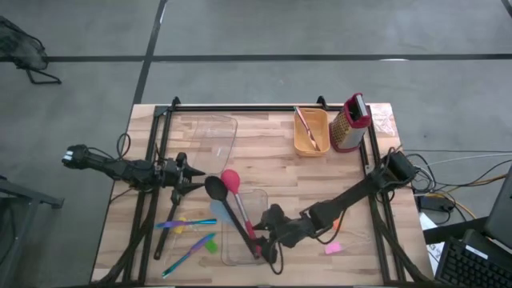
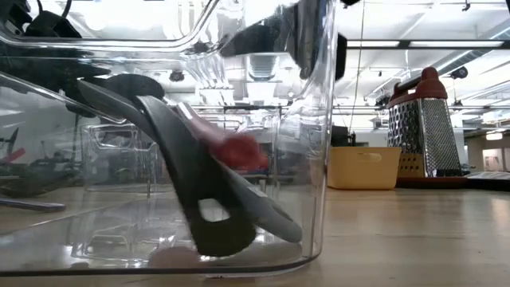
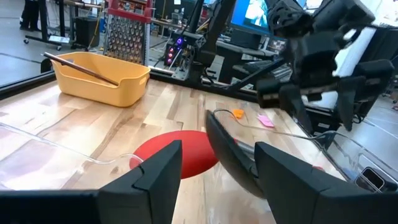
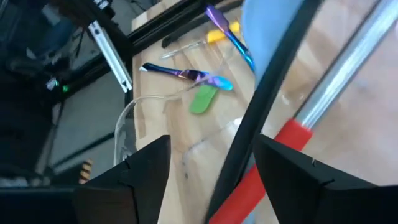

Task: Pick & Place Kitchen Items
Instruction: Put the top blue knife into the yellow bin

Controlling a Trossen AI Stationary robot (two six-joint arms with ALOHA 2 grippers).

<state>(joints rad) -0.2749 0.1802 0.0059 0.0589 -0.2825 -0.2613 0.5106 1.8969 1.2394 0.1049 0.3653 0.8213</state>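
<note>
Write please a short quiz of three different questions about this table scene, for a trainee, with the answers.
1. True or false: the yellow bin stands beside the grater.
2. Where do the handles of the red spoon and black spoon end? A) in the clear container B) in the yellow bin C) off the table
3. Fill in: the right gripper is over the handle ends, the left gripper waits near the spoon ____.

Key: 1 true; 2 A; 3 heads.
</note>
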